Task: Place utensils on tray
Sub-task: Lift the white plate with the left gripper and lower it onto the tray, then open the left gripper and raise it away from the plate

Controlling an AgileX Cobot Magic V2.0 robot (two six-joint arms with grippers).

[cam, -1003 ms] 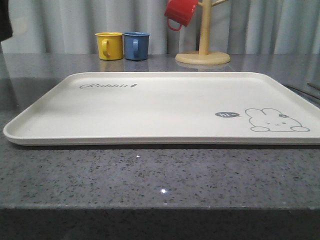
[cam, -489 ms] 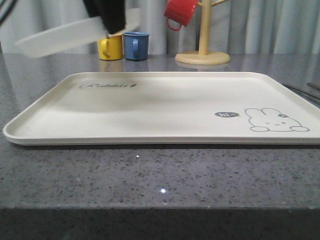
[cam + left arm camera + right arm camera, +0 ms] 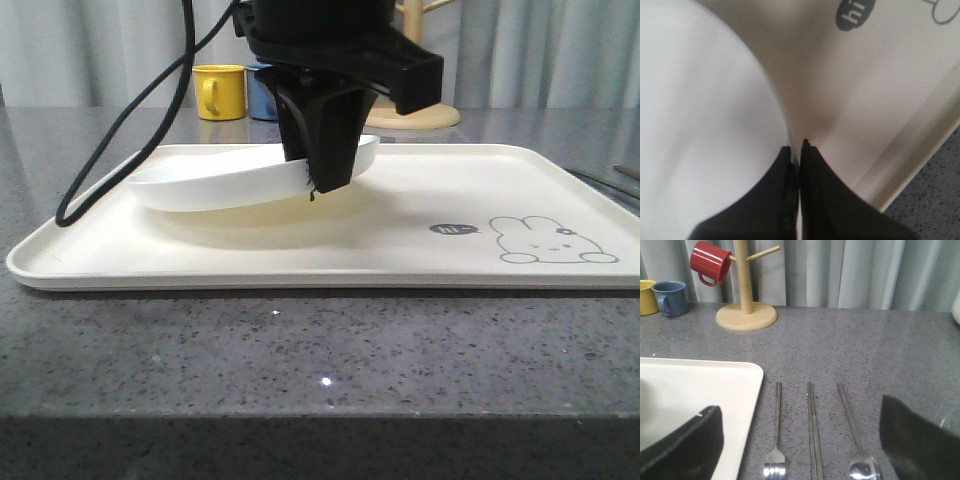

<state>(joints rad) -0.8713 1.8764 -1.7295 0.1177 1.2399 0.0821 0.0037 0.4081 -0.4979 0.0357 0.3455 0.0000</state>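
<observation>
The cream tray [image 3: 470, 190] lies across the grey counter. Over its left half my left gripper [image 3: 322, 178] holds a round white plate [image 3: 215, 182] by the rim, tilted and low over the tray's floor. In the left wrist view the black fingers [image 3: 817, 200] are pinched on the plate's [image 3: 700, 125] edge, with the tray [image 3: 875, 90] beneath. The fork [image 3: 776, 440], chopsticks [image 3: 813, 435] and spoon [image 3: 854, 435] lie side by side on the counter beside the tray's corner [image 3: 725, 385]. My right gripper [image 3: 800, 435] hangs open above them, holding nothing.
A yellow mug [image 3: 220, 90] stands at the back of the counter, with a blue mug [image 3: 671, 297] beside it. A wooden mug tree [image 3: 746, 315] carries a red mug [image 3: 710, 262]. Grey curtains close off the rear. The counter's front edge runs near the camera.
My left arm has come in from the upper left with the white plate and lowered it over the tray's left half.
</observation>
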